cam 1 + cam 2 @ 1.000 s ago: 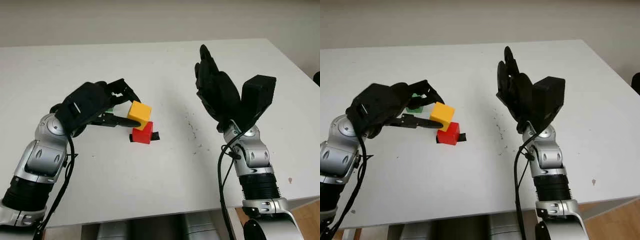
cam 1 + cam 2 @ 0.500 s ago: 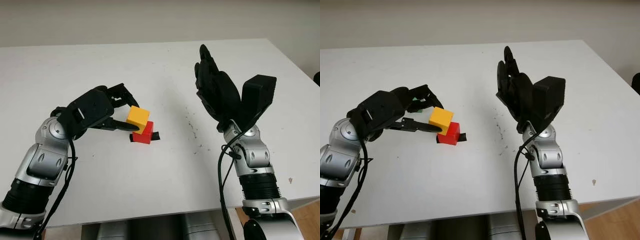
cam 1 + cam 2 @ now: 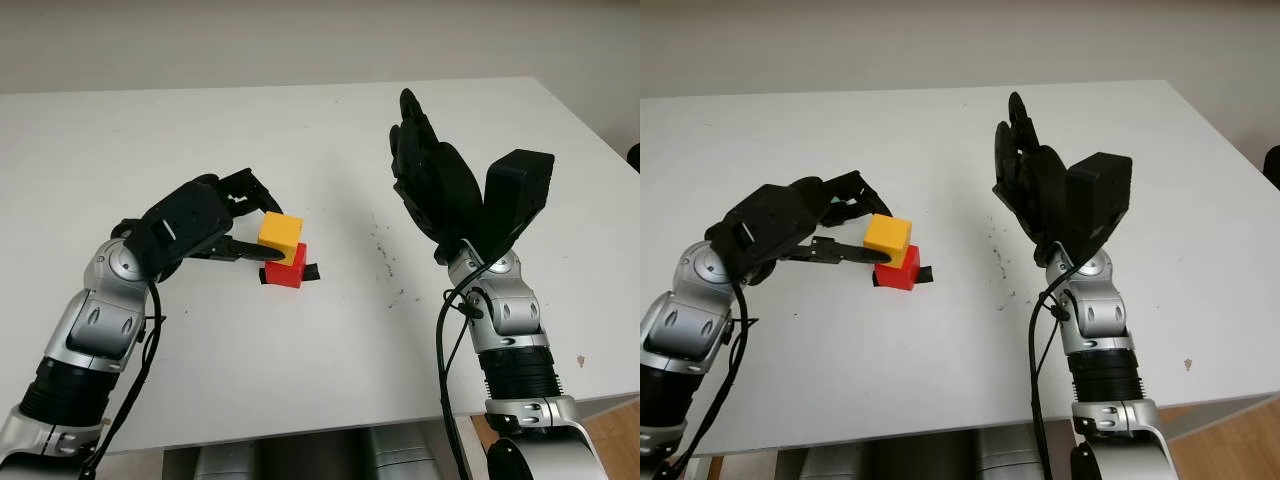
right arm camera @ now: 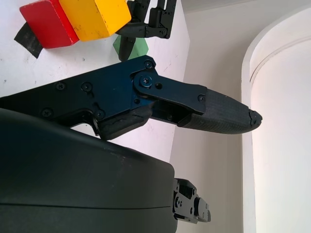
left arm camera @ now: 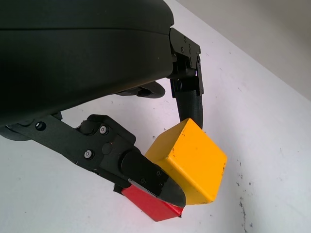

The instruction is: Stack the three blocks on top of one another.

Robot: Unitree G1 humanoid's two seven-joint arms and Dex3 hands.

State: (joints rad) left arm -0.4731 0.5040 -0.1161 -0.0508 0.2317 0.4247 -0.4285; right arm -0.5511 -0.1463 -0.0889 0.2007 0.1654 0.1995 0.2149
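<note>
Left robot hand (image 3: 235,215) pinches yellow block (image 3: 280,231) between its fingers, seating it on red block (image 3: 286,268) near the desk (image 3: 320,130) middle, likely gripped until square. Green block (image 4: 132,48) waits just behind; right robot hand (image 3: 435,185) hovers open, raised toward the desk's right edge.

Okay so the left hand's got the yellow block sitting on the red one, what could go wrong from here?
The yellow cube block sits skewed and offset on the red cube block, overhanging toward the left hand; letting go now may tip it off. The fingers also lie right against the red block, so pulling back could drag it. The green block sits close behind the hand, and a careless retreat might knock it.
</note>
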